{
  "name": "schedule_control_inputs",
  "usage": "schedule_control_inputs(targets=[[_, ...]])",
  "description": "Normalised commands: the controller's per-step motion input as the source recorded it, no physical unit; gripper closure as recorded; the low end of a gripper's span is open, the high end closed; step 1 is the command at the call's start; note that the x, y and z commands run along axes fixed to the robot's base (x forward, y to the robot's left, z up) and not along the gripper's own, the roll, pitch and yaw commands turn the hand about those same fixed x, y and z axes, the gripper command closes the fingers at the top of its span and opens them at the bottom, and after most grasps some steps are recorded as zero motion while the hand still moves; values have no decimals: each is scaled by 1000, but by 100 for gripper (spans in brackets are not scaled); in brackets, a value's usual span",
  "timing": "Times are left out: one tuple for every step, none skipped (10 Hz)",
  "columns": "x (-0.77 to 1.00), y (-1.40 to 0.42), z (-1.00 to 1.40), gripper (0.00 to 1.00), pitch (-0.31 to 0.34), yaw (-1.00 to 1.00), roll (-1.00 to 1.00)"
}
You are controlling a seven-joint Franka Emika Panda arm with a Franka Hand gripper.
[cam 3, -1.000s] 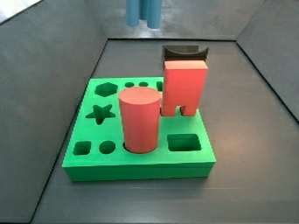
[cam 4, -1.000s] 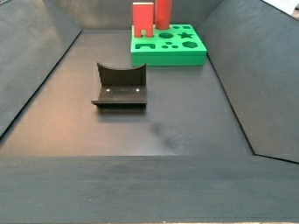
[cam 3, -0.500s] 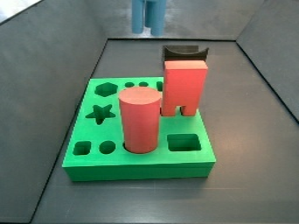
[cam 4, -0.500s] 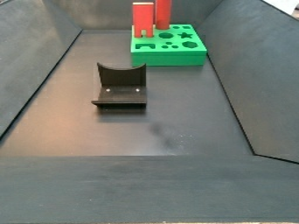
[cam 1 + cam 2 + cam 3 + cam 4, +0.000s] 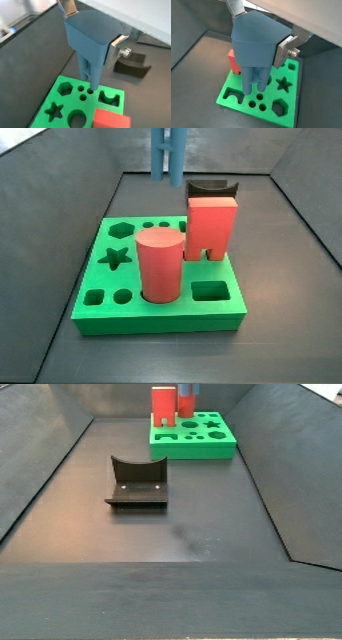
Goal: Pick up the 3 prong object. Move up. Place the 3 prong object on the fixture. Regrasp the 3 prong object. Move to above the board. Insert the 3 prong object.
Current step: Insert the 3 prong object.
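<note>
My gripper: clenched on 3 prong object, centre frame in both wrist views. Prongs point down, long axis vertical, above board, small round holes below.

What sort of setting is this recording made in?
Probably a lab test rig for peg insertion: a dark walled bin holding a green board with shaped holes and a black fixture. The gripper holds the 3 prong object above the board.
</note>
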Motion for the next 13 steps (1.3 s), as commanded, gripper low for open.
schedule_control_inputs(targets=[[0,0,-406,100,100,-911,-80],[0,0,-449,100,130,-974,-56],[0,0,-454,100,133,-977,-50],[0,0,-457,100,126,-957,-66],[80,129,-151,100,123,-566,-70],[126,0,0,100,46,-111,-13],[0,171,-206,100,3,-186,-86],[-40,460,-369,100,10,-237,-184],[0,306,-260,100,17,-109,-159],[0,63,-111,100,0,-31,-107],[0,0,-151,100,0,-289,-107],[-137,14,-243,100,0,-443,-70],[-174,0,-191,100,0,-446,-57]])
